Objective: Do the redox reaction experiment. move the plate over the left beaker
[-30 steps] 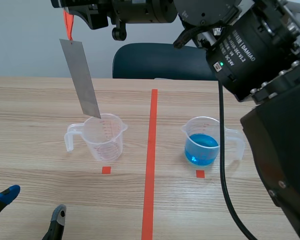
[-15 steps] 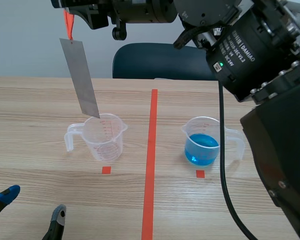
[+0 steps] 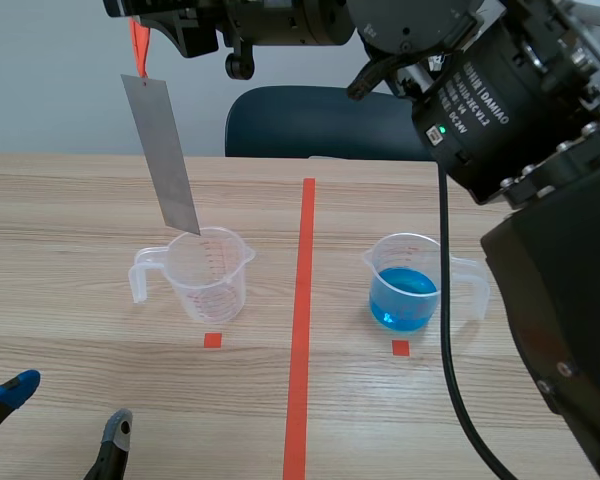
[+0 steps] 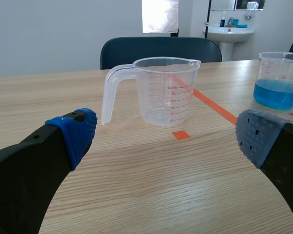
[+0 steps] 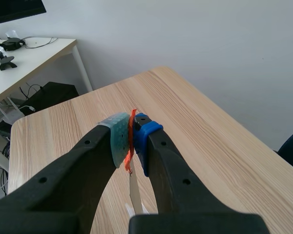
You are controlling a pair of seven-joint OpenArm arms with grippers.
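Black arms [image 3: 540, 250], blue and grey dotted pads [image 4: 75, 129].

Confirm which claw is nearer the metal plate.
Right. The right claw pinches the plate's orange tag above it; left claw sits open, low, short of the empty beaker.

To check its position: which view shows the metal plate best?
The scene view: the whole plate hangs tilted above the left beaker. The right wrist view shows only a sliver under the right gripper; the left wrist view, nothing certain.

Grey metal plate [image 3: 161, 155] hangs tilted — lower corner above the rim of the clear, empty left beaker [image 3: 212, 275].
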